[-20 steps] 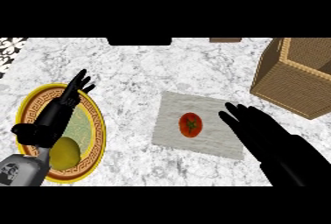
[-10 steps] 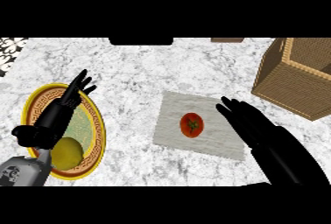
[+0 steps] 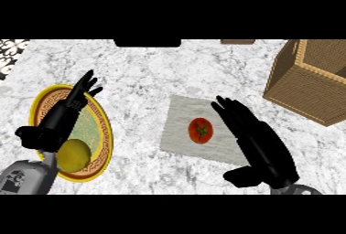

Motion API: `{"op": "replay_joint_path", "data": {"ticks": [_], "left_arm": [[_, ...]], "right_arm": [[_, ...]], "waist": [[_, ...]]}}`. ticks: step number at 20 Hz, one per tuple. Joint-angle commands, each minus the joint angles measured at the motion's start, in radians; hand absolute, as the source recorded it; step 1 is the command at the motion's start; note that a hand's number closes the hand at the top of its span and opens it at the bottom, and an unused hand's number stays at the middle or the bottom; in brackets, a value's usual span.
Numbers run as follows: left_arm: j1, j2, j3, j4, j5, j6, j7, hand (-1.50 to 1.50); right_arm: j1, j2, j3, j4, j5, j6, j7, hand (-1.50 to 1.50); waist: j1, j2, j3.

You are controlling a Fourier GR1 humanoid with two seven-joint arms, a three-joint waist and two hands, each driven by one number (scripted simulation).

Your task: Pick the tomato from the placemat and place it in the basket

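A red tomato point(image 3: 200, 130) with a green stem lies on the pale grey placemat point(image 3: 181, 116) in the middle of the counter. My right hand point(image 3: 260, 148) is open, fingers straight, just right of the tomato and partly over the placemat's right side. It does not touch the tomato. The woven basket point(image 3: 314, 80) stands at the far right. My left hand point(image 3: 61, 116) rests open over a plate at the left, fingers pointing away.
A yellow-rimmed plate point(image 3: 101, 132) with a yellow lemon point(image 3: 73, 154) sits at the left under my left hand. A dark object point(image 3: 147, 42) and a brown one point(image 3: 238, 41) lie at the counter's far edge.
My right hand has moved left, closer to the tomato, its fingers now reaching over the placemat. The left hand has stayed over the plate.
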Motion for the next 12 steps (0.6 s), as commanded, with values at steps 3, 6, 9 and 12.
{"op": "replay_joint_path", "data": {"ticks": [3, 6, 9, 12], "left_arm": [[0.041, -0.038, 0.021, -0.06, -0.056, -0.017, 0.02, 0.0], [0.014, -0.031, 0.07, 0.022, -0.039, -0.077, -0.019, 0.0], [0.023, -0.067, 0.062, -0.049, -0.081, -0.059, 0.029, 0.0], [0.027, -0.105, 0.052, -0.035, -0.12, -0.061, 0.026, 0.0]], "right_arm": [[-0.02, 0.061, -0.018, 0.187, 0.082, -0.13, -0.103, -1.5], [-0.031, 0.067, -0.03, 0.271, 0.072, -0.156, -0.183, -1.5], [-0.055, 0.066, -0.067, 0.185, 0.03, -0.079, -0.184, -1.5], [0.031, 0.076, -0.022, 0.114, 0.045, -0.085, -0.199, -1.5]], "waist": [[0.001, -0.001, 0.0], [0.001, 0.0, 0.0], [0.0, -0.001, 0.0], [-0.003, -0.001, 0.0]]}}
